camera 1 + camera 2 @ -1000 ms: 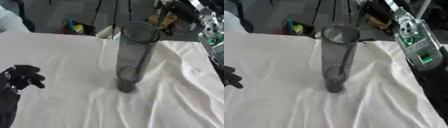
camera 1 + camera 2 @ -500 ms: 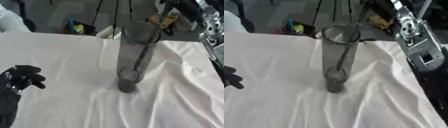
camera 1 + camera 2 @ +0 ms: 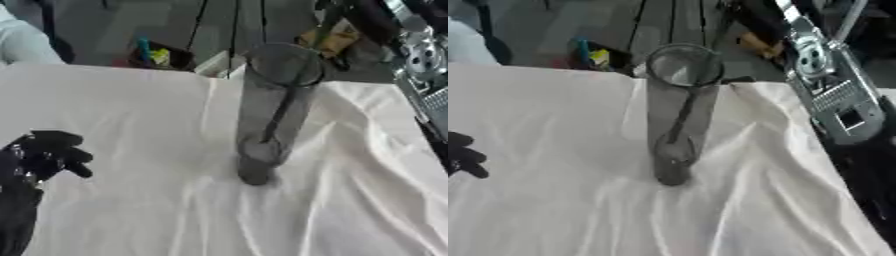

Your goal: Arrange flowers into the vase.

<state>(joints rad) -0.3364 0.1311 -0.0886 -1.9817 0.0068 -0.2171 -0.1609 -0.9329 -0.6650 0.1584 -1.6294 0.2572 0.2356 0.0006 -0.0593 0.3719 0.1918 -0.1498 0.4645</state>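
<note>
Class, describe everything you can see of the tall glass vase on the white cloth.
The tall smoky-grey glass vase is a see-through cylinder with a round open mouth, standing upright near the middle of the wrinkled white cloth. A thin dark stem slants down inside it from the rim. Neither hand touches it.

The right arm (image 3: 833,100) runs off the top edge, its robot hand partly seen.

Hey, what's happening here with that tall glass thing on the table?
A humanoid robot is putting flowers into a tall, dark glass vase that stands upright on a white tablecloth. A thin dark stem runs down inside the vase from its mouth. The robot's right arm reaches in from the upper right; its hand is partly in view. Its left hand hovers at the left edge, fingers extended, holding nothing.
</note>
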